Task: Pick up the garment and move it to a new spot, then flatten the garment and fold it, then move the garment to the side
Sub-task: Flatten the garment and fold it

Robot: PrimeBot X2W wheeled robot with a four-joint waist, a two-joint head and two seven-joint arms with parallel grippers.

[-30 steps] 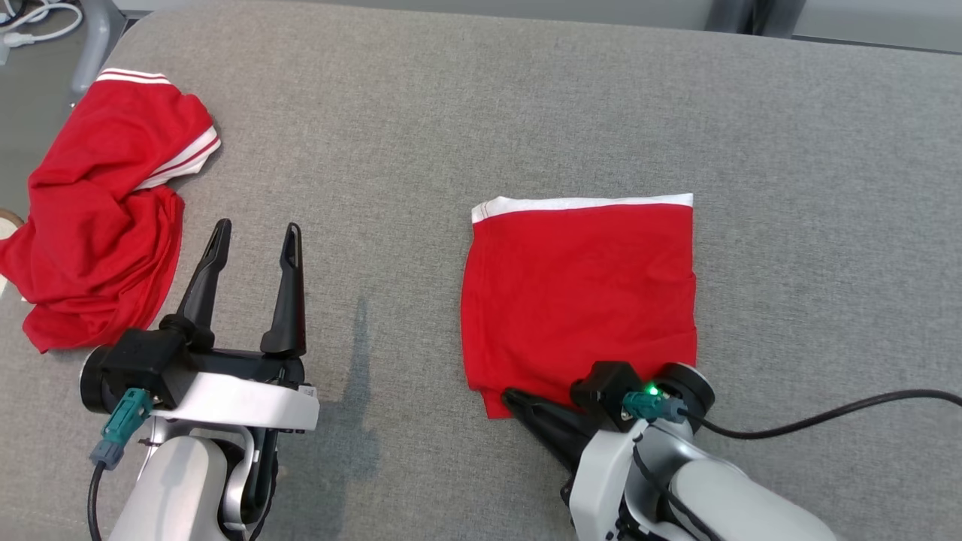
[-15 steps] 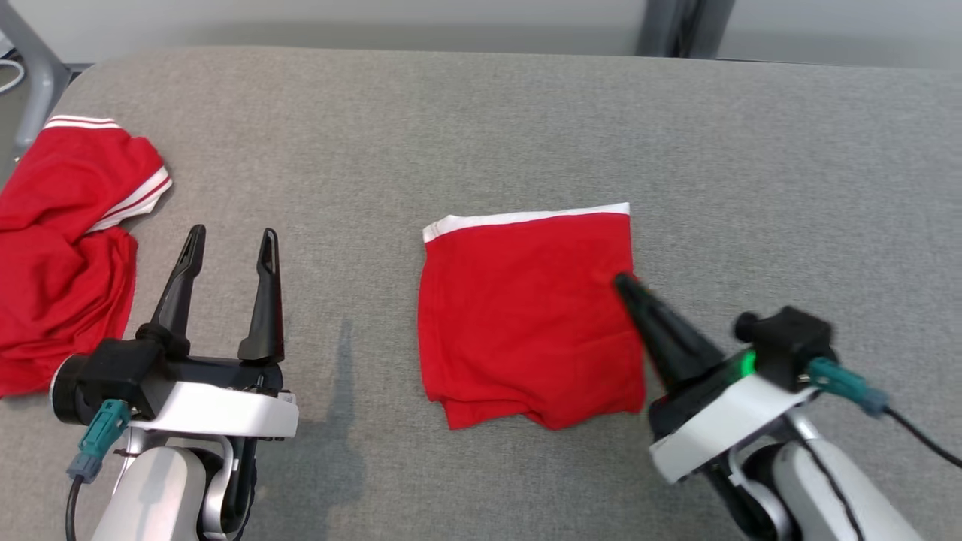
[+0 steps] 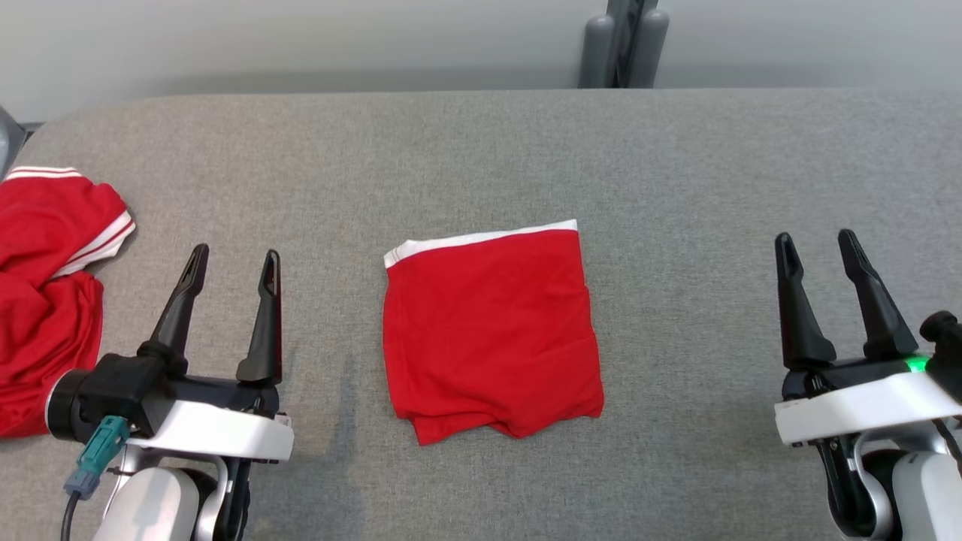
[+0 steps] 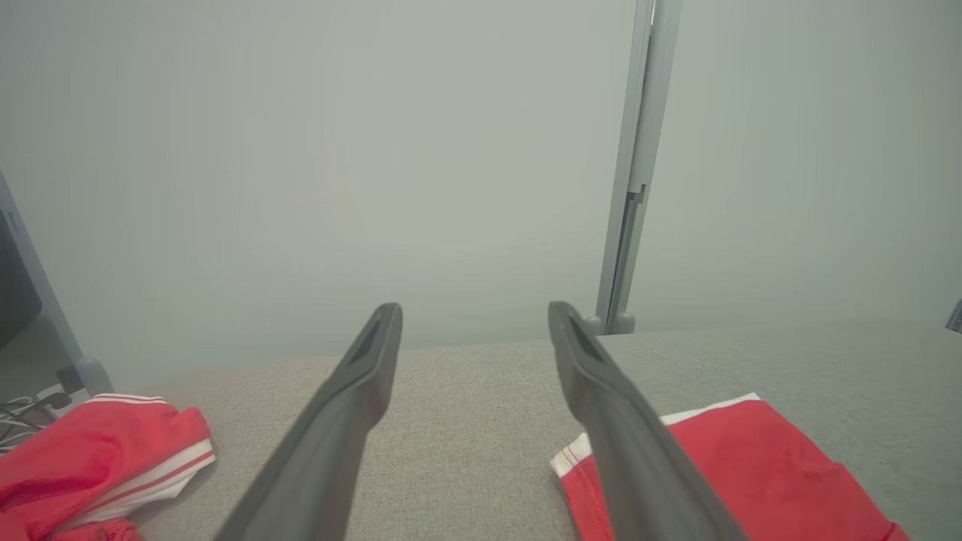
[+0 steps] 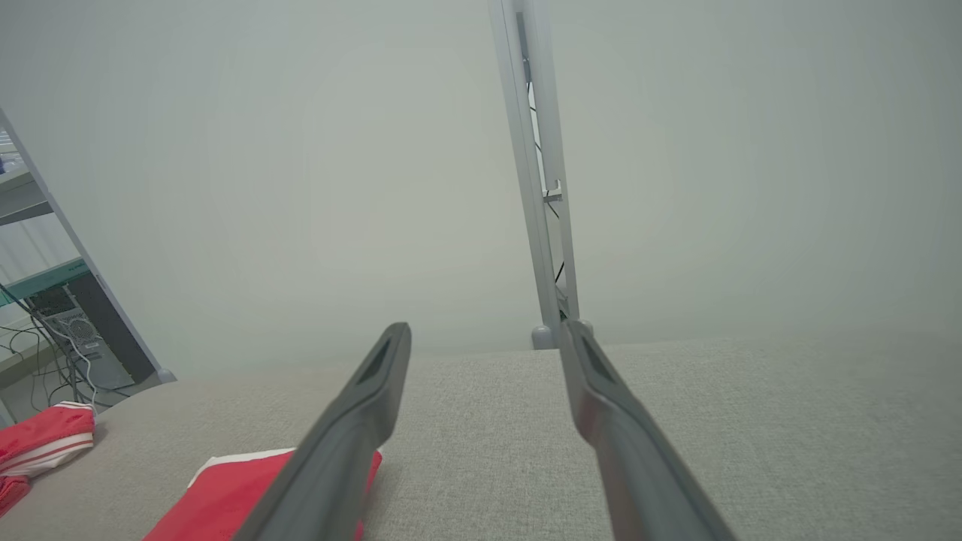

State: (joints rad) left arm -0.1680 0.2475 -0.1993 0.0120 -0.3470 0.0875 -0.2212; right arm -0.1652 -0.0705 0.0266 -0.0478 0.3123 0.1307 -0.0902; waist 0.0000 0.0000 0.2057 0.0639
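The folded red cloth garment with a white band along its far edge (image 3: pixel 488 330) lies flat on the grey fabric-covered bench (image 3: pixel 481 150), a rough square of stacked layers with the lower layers peeping out at its near edge. It sits between the 2 tools, nearer the left tool (image 3: pixel 237 254) than the right tool (image 3: pixel 815 237), and touches neither. The left tool's 2 long dark fingers are spread apart with nothing between them, pointing away from the robot; the garment lies just off to that tool's right, and in the left wrist view its white-banded corner shows beside the right finger. The right tool's 2 fingers are likewise spread and empty; the garment lies well off to that tool's left. A crumpled red cloth garment with white stripes (image 3: pixel 45 300) lies heaped to the left of the left tool, near the bench's left edge, apart from the fingers. Beyond both tools' fingertips, past the bench's far edge, a grey metal post (image 3: pixel 620 45) stands against a pale wall (image 3: pixel 301 45).
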